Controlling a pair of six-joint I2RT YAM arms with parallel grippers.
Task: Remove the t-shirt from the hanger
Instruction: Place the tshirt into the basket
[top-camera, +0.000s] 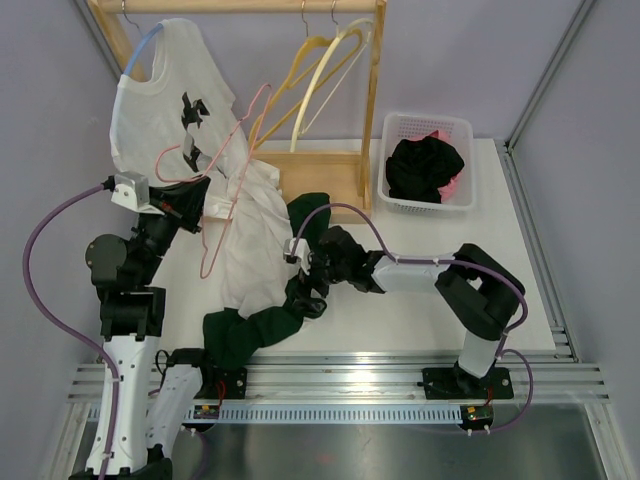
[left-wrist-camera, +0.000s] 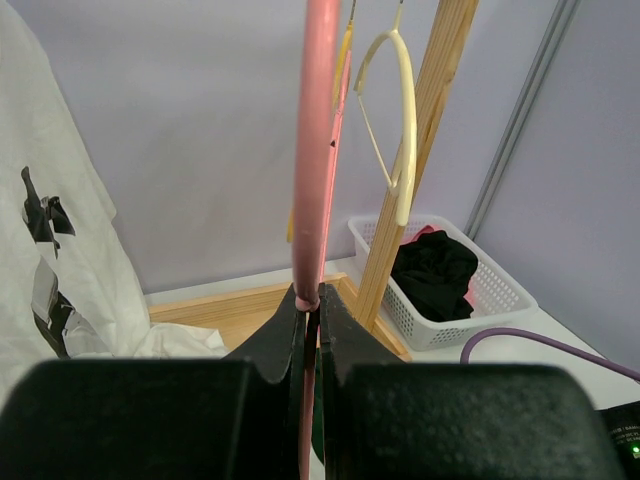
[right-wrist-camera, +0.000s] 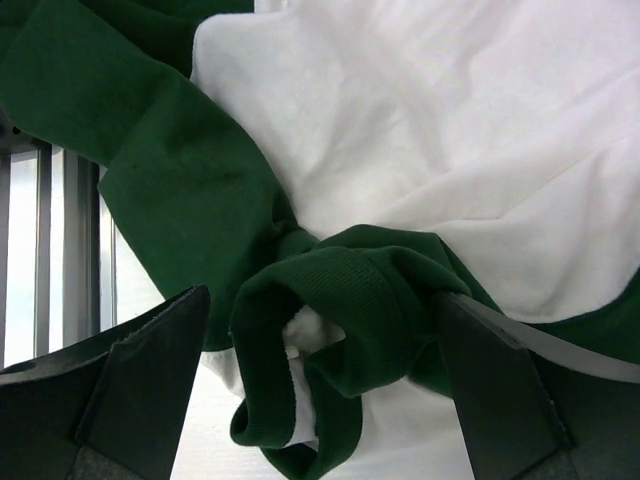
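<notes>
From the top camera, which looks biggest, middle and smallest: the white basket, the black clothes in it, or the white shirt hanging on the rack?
1. white hanging shirt
2. white basket
3. black clothes, which fit inside the basket
The shirt hangs nearer the camera, so it may look extra big.
</notes>
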